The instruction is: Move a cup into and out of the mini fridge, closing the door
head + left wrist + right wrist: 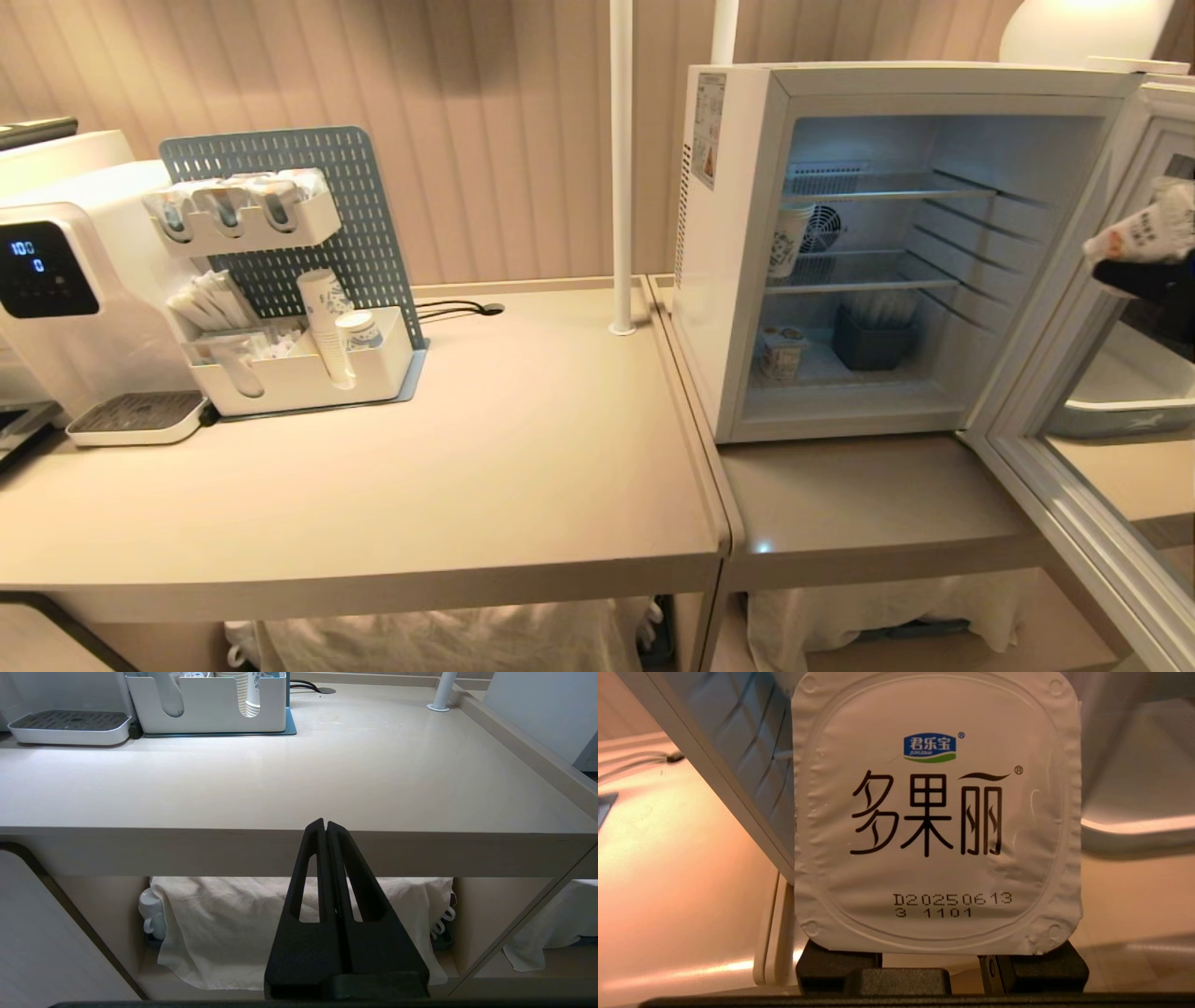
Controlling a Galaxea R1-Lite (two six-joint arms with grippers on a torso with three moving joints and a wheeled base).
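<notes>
Beige ribbed wall panels back a long pale bench [523, 467], and the white boxy mini fridge [738, 280] with side vents sits on its right section with the pale-framed glass door [1055, 467] swung wide open toward the camera. Inside there are wire shelves, a paper cup on the middle one, plus a small carton and a dark bin on the floor.

The small squat white yogurt cup [936, 812] with the squarish foil lid isn't in the fridge. It's pinched in the right tool [941, 970], up in the air at the far right of the head view [1144, 233], just past the open door. The foil lid faces the wrist camera, so the grip looks solid.

The left tool [325, 828] is pressed together with nothing in it, parked below the bench's front edge.

So my read: door opening is done and the cup is in hand. Whether this is the "in" or the "out" trip I can't tell. Closing the door is definitely still left.
</notes>
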